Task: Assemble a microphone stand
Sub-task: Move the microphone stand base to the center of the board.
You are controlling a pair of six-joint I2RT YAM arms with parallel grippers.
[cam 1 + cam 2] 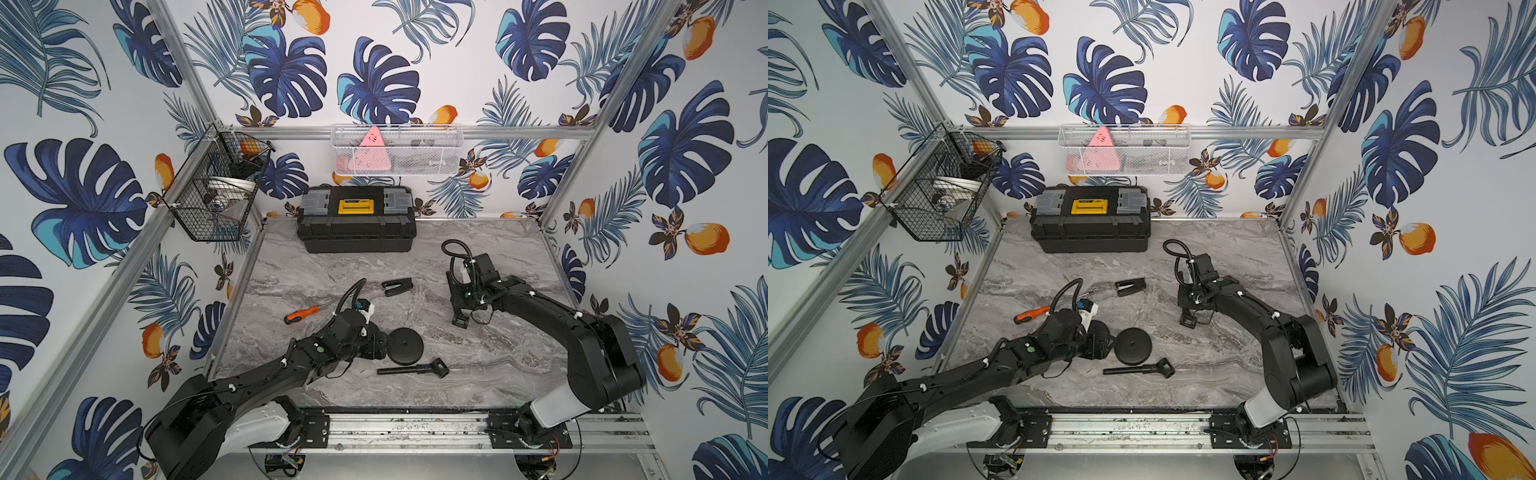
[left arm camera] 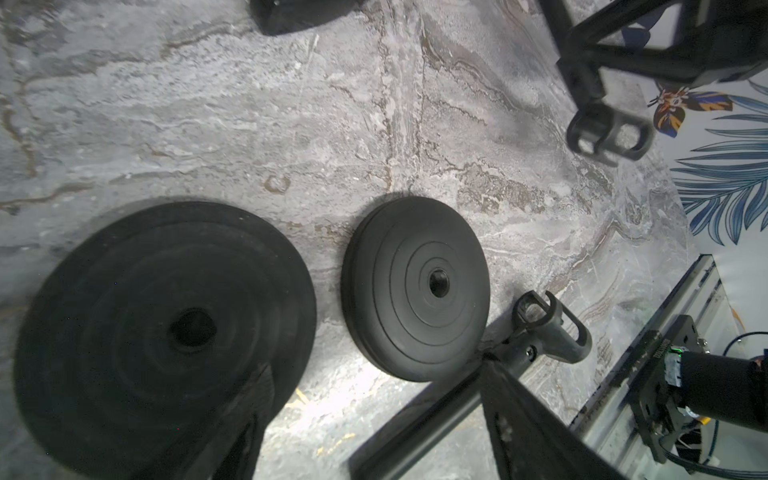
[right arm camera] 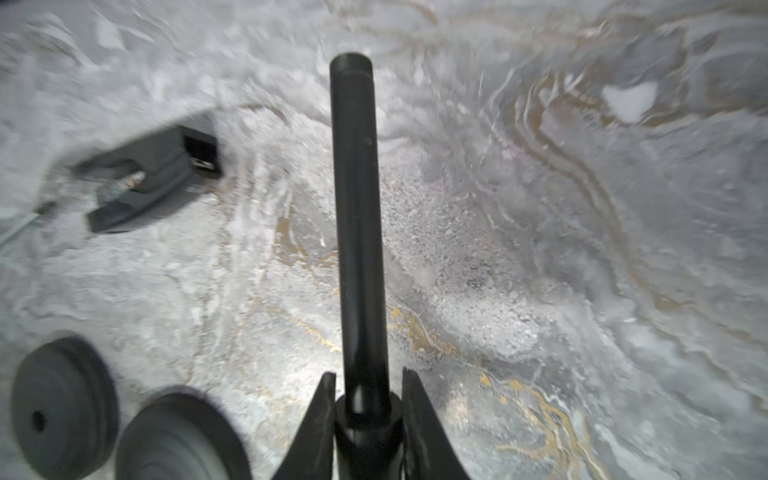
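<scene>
Right hand: our right hand (image 3: pixel 369 374) pinches the held pole (image 3: pixel 357 208), with one finger against each side of its thicker end.
Held pole: black and straight, it runs out from between those fingers over the right-centre of the desk (image 1: pixel 498 257). We cannot tell whether it touches the marble.
Left hand: our left hand (image 2: pixel 376 368) is spread wide and grips nothing. Its fingers (image 2: pixel 523 424) point toward the round base (image 1: pixel 405 346).
Round base: it lies flat near the front-centre of the desk, hole upward, just past the left fingertips.
Second disc: in the left wrist view we see a second disc (image 2: pixel 166 332), black and blurred, close to the lens. One finger overlaps its edge, and we cannot tell whether they touch.
Loose pole: the loose pole (image 1: pixel 411 369) lies flat just in front of the base, its forked head toward the right.
Clip: a black clip (image 1: pixel 397 286) lies mid-desk between the two hands, apart from the base.
Screwdriver: an orange-handled screwdriver (image 1: pixel 301 314) lies on the left side of the desk, behind the left hand.
Toolbox: a closed black toolbox (image 1: pixel 356 220) with a yellow latch stands at the back edge.
Baskets: a white mesh basket (image 1: pixel 397 149) hangs on the back rail, and a black wire basket (image 1: pixel 212 187) hangs on the left frame.
</scene>
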